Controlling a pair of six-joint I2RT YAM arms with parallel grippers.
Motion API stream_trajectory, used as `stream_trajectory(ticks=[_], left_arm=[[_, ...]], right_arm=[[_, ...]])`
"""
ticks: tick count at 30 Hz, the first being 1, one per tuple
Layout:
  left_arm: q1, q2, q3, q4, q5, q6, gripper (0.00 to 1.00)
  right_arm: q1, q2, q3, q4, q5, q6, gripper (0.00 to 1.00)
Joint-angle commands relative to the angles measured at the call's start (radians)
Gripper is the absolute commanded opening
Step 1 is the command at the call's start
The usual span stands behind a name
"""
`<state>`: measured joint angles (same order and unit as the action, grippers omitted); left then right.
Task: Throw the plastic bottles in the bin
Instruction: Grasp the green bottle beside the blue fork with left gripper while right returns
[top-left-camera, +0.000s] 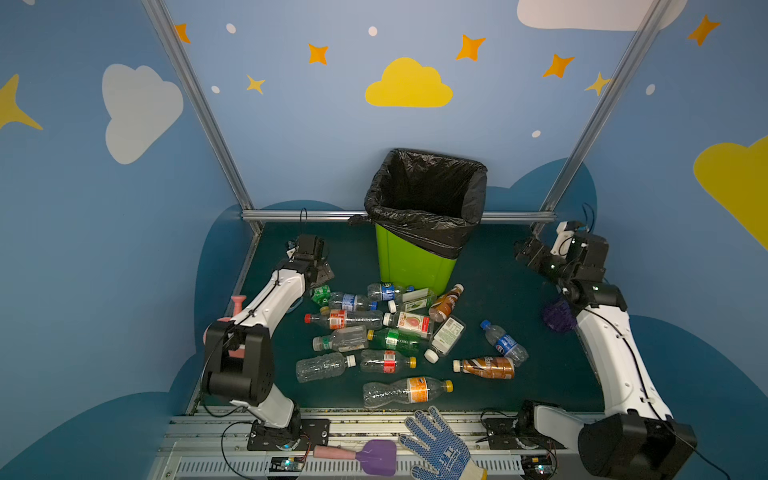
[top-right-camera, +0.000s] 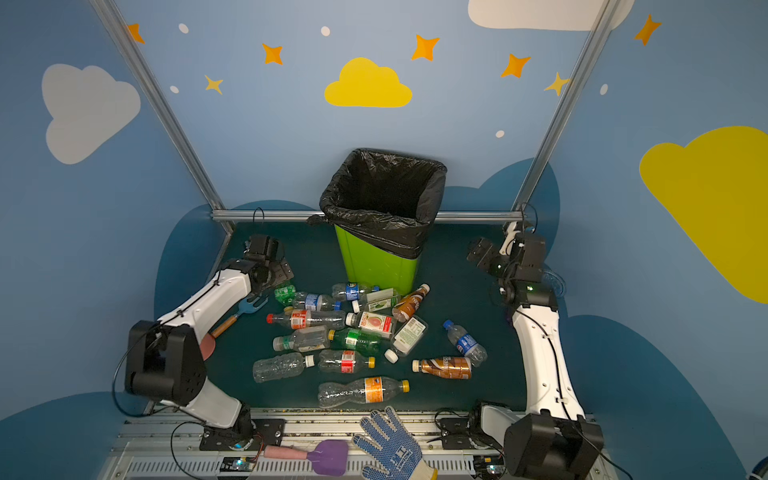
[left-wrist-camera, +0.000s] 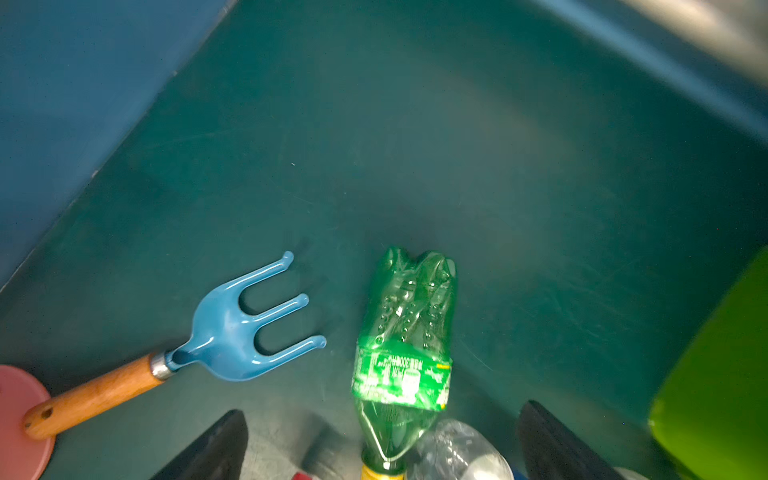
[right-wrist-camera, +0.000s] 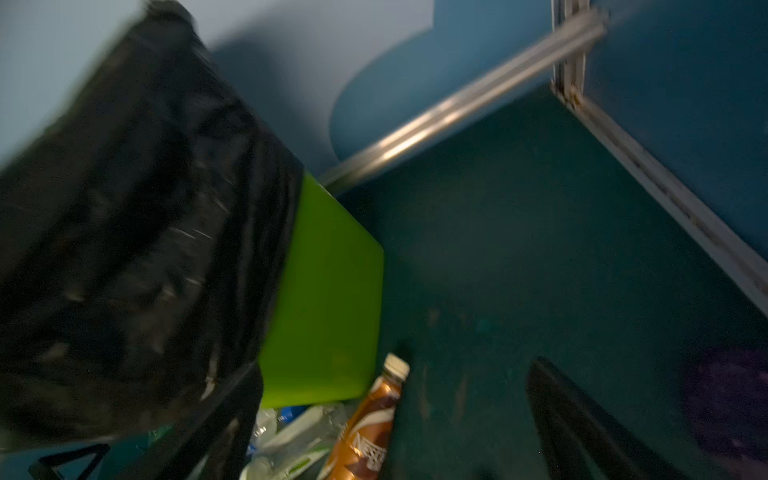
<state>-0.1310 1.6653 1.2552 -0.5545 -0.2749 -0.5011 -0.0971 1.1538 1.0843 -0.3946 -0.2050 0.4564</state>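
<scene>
left gripper (top-left-camera: 321, 271): jaws wide apart, nothing clamped, low over the mat (top-left-camera: 498, 291) left of the bin (top-left-camera: 411, 266). in the left wrist view a green bottle (left-wrist-camera: 405, 332) lies flat between its fingers (left-wrist-camera: 216, 444); contact unclear.
right gripper (top-left-camera: 524, 249): jaws apart, empty, held high to the right of the bin, pointing toward it.
plastic bottles (top-left-camera: 353, 320): loose heap on the mat just in front of the bin, brown bottle (right-wrist-camera: 370, 428) just beside its base.
bin upright, black bag (top-left-camera: 428, 195) folded over its rim.
blue hand fork (left-wrist-camera: 232, 332) left of the bin, beside the green bottle.
</scene>
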Motion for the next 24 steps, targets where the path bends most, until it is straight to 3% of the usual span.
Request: stream_trajectory(ticks=[1,24], left_arm=[[0.004,0.099,0.07,-0.084,-0.003,0.034,1.0],[-0.012,0.367,0.217,-0.153,0.028,0.053,0.96]], right_arm=[[-0.019,-0.08,-0.042,0.043,-0.033,0.035,0.98],[-0.185,-0.162,-0.203,0.037,-0.063,0.097,0.98]])
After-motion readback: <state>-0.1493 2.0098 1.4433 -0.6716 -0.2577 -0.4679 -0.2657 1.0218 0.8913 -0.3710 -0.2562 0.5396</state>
